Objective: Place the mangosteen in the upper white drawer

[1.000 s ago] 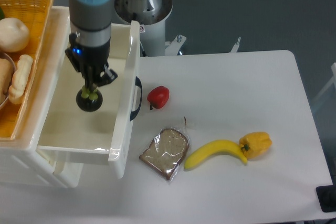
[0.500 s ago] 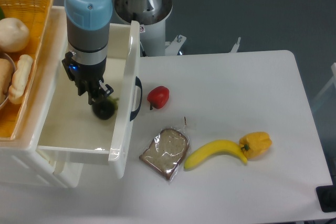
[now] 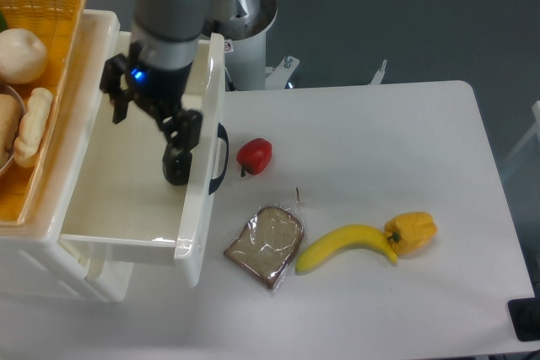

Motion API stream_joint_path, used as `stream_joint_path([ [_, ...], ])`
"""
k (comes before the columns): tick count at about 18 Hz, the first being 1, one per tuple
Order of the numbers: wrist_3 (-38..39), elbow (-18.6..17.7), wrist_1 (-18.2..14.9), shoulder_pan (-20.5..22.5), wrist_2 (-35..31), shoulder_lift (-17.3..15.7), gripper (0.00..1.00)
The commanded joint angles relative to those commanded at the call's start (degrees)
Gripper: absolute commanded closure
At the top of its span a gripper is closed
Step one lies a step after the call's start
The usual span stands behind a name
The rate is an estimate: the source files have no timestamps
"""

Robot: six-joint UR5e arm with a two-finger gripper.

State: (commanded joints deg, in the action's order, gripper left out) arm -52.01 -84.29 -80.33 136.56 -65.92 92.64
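I am seeing the claw (image 3: pixel 175 145) hanging inside the upper white drawer (image 3: pixel 126 200); whether it is parted I cannot tell. The mangosteen (image 3: pixel 175 170) is lying just beneath its fingertips, against the front wall. A red pepper (image 3: pixel 255 156) is sitting on the tabletop (image 3: pixel 371 132).

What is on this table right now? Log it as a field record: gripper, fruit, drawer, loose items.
gripper: black two-finger gripper, lowered inside the drawer; jaw state unclear
mangosteen: dark round shape at the fingertips, near the drawer's front wall; hard to separate from the fingers
drawer: cream-white plastic drawer, pulled open, black handle in front
table items: small red pepper, wrapped bread slice, yellow banana touching a yellow bell pepper
left edge: orange wicker basket holding food
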Motion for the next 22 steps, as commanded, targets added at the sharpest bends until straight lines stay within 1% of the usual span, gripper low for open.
stream_joint_path([
  [3, -8.34, -0.09, 0.0, 6.32, -0.09, 0.09, 0.0],
  [6, -15.03, -0.35, 0.17, 12.57, -0.17, 1.22, 0.0],
  [7, -17.75, -0.7, 0.18, 14.41, -0.87, 2.1, 0.0],
  [9, -24.42, -1.05, 0.26, 17.14, -5.95, 4.47, 0.0],
  [11, -28.39, -1.05, 0.79, 18.73, -11.84, 6.93, 0.0],
  [14, -29.82, -1.05, 5.87, 19.09, -20.8, 12.19, 0.0],
  [16, -29.82, -0.79, 7.81, 19.09, -22.06, 15.01, 0.0],
  [18, -30.51, -0.18, 8.26, 19.35, -22.93, 17.65, 0.0],
  [20, -35.85, 0.7, 8.53, 19.44, -24.16, 20.46, 0.0],
  [22, -40.17, 0.62, 9.05, 20.58, -24.87, 22.14, 0.0],
])
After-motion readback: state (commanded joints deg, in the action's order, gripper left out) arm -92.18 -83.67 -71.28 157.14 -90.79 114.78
